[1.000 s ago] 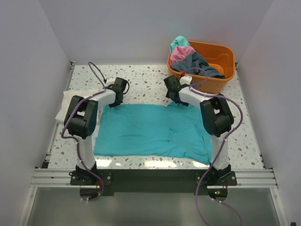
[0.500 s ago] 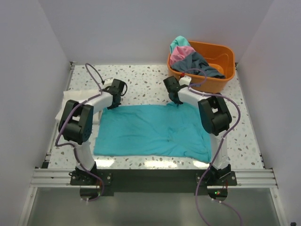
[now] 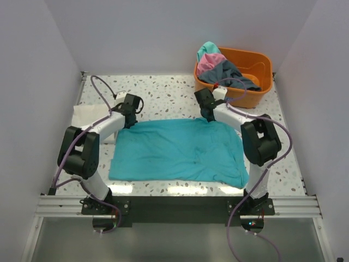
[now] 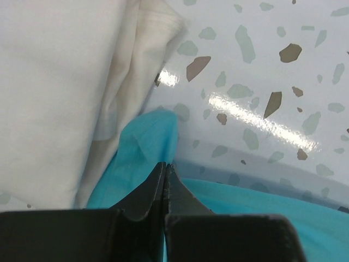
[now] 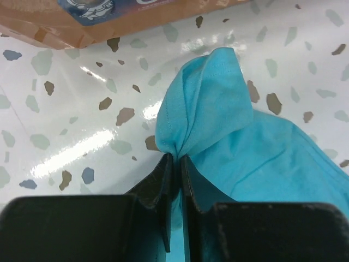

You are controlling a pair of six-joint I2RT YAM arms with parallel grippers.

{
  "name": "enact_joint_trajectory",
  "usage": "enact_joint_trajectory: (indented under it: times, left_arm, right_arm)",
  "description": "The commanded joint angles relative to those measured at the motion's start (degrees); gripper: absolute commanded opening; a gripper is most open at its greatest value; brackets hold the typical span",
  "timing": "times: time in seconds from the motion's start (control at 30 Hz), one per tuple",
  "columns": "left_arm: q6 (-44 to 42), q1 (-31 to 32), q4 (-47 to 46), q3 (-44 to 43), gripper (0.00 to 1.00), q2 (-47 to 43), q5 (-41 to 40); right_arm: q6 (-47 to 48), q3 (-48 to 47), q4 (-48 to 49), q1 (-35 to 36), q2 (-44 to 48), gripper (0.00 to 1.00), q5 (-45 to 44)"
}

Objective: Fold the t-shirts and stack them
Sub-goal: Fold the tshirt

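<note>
A teal t-shirt lies spread flat across the middle of the table. My left gripper is at its far left corner. In the left wrist view its jaws are shut, with teal cloth running up to the tips. My right gripper is at the far right corner, shut on a bunched fold of the teal shirt that puffs out past the tips. A cream-white t-shirt lies by the left edge, beside the left gripper.
An orange tub stands at the far right corner, holding a pink shirt, a dark grey one and a second teal one. Its base is close ahead of the right gripper. White walls enclose the table.
My right gripper has closed on the shirt's far right corner. Both arms have lifted a little and moved slightly outward, and the shirt's far edge is now pulled straighter.
</note>
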State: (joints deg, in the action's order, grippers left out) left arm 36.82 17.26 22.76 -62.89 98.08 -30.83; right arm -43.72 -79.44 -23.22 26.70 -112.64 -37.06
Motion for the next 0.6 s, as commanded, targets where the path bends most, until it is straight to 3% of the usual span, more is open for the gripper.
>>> enact_joint_trajectory:
  times: [0.0,0.33,0.57]
  left_arm:
    - [-0.26,-0.64,-2.91,1.29,0.0,-2.9,0.59]
    - [2.29,-0.64,-3.69,11.37,0.0,-12.03,2.96]
    - [3.08,-0.56,-4.22,17.54,0.0,-18.27,4.9]
  right_arm:
    - [1.01,3.14,1.96,0.63,5.76,0.01,-2.84]
    - [-2.06,13.16,-2.35,4.67,16.3,0.0,-5.13]
    - [-8.83,21.07,-10.87,9.24,25.53,0.0,-8.99]
